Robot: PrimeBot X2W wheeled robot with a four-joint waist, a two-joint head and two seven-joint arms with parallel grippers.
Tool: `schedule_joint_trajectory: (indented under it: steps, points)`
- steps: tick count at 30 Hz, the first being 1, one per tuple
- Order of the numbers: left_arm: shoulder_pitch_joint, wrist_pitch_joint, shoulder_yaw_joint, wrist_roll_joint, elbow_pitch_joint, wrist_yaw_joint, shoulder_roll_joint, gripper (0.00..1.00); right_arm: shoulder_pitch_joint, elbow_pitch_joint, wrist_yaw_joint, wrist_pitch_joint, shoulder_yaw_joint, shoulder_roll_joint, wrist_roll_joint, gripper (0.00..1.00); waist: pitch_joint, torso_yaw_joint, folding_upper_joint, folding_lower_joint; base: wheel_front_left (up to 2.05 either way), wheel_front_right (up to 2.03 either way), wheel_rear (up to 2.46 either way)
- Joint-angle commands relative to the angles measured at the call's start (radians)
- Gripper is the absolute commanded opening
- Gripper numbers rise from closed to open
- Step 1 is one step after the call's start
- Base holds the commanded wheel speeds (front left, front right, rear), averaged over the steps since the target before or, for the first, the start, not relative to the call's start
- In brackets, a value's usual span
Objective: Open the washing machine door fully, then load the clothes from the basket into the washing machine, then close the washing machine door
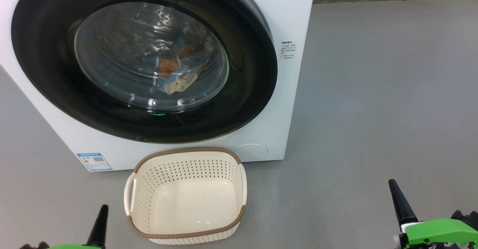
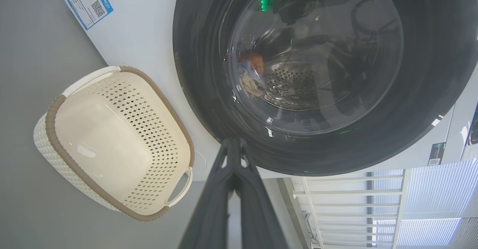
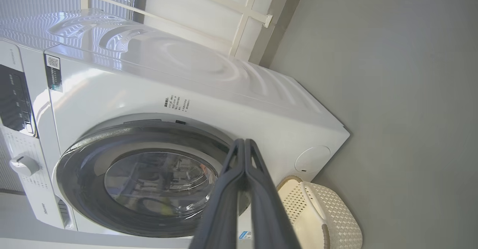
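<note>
The washing machine door (image 1: 56, 73) lies against the front of the white washing machine (image 1: 295, 13), its glossy black rim ringing the bulging glass. Through that glass the clothes (image 1: 179, 71) show as a small blue, orange and cream bundle low in the steel drum. The basket (image 1: 186, 152) stands empty on the grey floor (image 1: 373, 92), just in front of the machine. The left claw (image 1: 102, 213) and the right claw (image 1: 396, 191) are both pinched shut on nothing. They sit low on either side of the basket, well apart from the door.

As I judge it, loading is done and the closing step is at its end, though I cannot tell whether the latch has caught. If it has not, the next move calls for a flat, firm push on the black rim. Otherwise nothing is left to do.
</note>
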Motion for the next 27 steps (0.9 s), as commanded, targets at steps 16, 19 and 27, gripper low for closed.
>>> schedule_joint_trajectory:
  steps: [16,19,27]
  points:
    - [-0.067,0.054,0.038,-0.183,-0.037,-0.003,0.009,0.0,-0.038,-0.06,-0.001,0.055,0.005,0.008,0.206,0.0,-0.01,0.009,0.0,-0.0001,0.0,0.0,0.0]
    - [-0.071,0.063,0.039,-0.213,-0.038,-0.003,0.009,0.0,-0.039,-0.065,-0.001,0.063,0.004,0.01,0.239,0.0,-0.012,0.011,0.0,-0.0001,0.0,0.0,0.0]
    - [-0.079,0.083,0.043,-0.282,-0.041,-0.003,0.009,0.0,-0.041,-0.077,-0.001,0.084,0.002,0.015,0.316,0.0,-0.016,0.015,0.0,-0.0001,0.0,0.0,0.0]
